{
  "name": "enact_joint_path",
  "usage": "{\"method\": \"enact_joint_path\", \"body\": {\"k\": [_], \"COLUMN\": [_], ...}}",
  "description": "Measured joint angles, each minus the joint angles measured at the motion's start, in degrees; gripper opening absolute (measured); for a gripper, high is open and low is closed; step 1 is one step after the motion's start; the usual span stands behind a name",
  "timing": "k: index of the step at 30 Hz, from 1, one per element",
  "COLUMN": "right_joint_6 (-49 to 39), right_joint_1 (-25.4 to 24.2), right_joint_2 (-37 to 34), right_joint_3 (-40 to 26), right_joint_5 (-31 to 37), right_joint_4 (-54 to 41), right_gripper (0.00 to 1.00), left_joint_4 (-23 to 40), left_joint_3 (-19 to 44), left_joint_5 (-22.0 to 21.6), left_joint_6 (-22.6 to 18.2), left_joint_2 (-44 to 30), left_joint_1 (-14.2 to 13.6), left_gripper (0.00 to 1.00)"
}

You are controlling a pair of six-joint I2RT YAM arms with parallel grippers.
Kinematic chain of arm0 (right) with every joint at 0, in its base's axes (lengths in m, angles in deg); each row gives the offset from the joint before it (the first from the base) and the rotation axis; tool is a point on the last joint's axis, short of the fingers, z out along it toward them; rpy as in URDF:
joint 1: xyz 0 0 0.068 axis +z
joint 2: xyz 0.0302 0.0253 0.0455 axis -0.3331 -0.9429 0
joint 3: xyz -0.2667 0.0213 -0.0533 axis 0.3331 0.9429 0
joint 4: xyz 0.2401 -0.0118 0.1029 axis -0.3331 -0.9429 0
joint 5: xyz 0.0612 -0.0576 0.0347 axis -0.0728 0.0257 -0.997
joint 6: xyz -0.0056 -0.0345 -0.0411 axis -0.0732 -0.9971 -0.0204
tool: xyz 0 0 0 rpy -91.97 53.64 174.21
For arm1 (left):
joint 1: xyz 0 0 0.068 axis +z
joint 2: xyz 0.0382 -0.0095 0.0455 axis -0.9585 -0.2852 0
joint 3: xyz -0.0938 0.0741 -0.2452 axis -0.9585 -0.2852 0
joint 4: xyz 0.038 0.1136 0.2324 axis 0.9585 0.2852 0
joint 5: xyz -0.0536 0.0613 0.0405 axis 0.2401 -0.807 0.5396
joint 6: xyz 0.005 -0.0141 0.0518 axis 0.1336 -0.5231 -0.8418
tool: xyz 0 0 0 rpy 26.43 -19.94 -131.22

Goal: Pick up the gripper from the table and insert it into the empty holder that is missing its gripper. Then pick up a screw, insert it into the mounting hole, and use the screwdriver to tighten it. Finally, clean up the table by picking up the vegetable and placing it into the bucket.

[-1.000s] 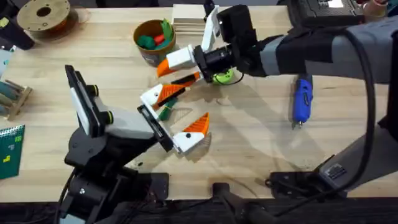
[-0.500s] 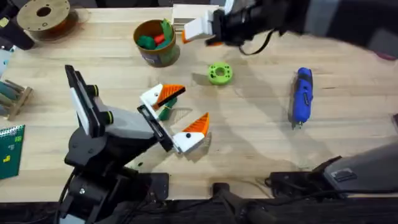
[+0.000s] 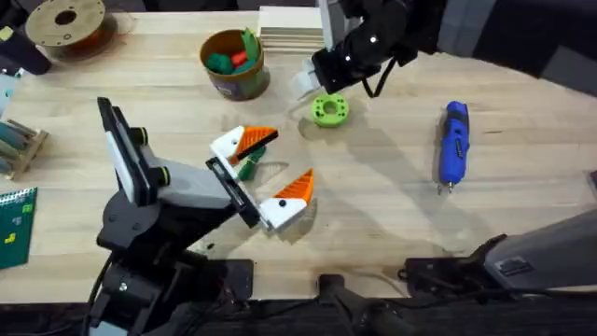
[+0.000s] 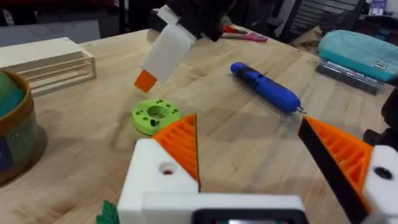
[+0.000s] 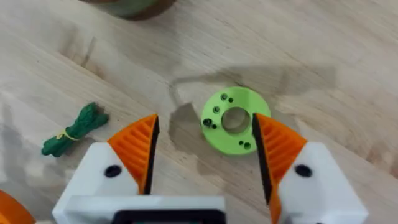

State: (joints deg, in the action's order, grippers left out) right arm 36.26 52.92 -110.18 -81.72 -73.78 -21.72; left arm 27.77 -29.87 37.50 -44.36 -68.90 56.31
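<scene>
A: where's the vegetable (image 3: 247,166)?
B: On the bench (image 3: 392,205), between left gripper's (image 3: 264,177) wide-open empty fingers.
A: Clutter?
B: Green disc (image 3: 329,110) at 1 o'clock, under right gripper (image 5: 203,158), also open, empty. Bucket (image 3: 233,63) at 12.

A pale wooden table (image 3: 392,201) with long plank grain ran across the scene, evenly lit, soft shadows lying on it. At its far edge sat a light wooden slatted block (image 3: 284,26). Beyond the table, the left wrist view showed a dim, cluttered room with a teal padded case (image 4: 360,53) and dark furniture behind.
</scene>
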Motion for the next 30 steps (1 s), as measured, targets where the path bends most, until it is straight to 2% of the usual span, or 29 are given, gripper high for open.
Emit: {"method": "enact_joint_path", "body": {"k": [7, 11, 13, 21, 30], "right_joint_6": [-0.42, -0.64, -0.68, -0.83, -0.85], "right_joint_1": [1.78, 2.83, 3.18, 3.50, 3.49], "right_joint_2": [-1.38, -4.27, -5.41, -8.06, -8.61], "right_joint_3": [0.00, 0.00, 0.00, 0.00, 0.00], "right_joint_5": [1.00, 1.18, 1.21, 2.56, 4.23], "right_joint_4": [-0.04, -0.47, -0.59, -0.58, -1.03], "right_gripper": [0.644, 0.469, 0.426, 0.402, 0.324], "left_joint_4": [0.00, 0.00, 0.00, 0.00, 0.00], "left_joint_3": [0.00, 0.00, 0.00, 0.00, 0.00], "left_joint_5": [0.00, 0.00, 0.00, 0.00, 0.02], "left_joint_6": [0.00, 0.00, 0.00, 0.00, 0.00], "left_joint_2": [0.00, -0.02, -0.02, 0.00, -0.02], "left_joint_1": [0.00, 0.00, 0.00, 0.00, 0.00], "left_gripper": [0.987, 0.987, 0.987, 0.987, 0.987]}}
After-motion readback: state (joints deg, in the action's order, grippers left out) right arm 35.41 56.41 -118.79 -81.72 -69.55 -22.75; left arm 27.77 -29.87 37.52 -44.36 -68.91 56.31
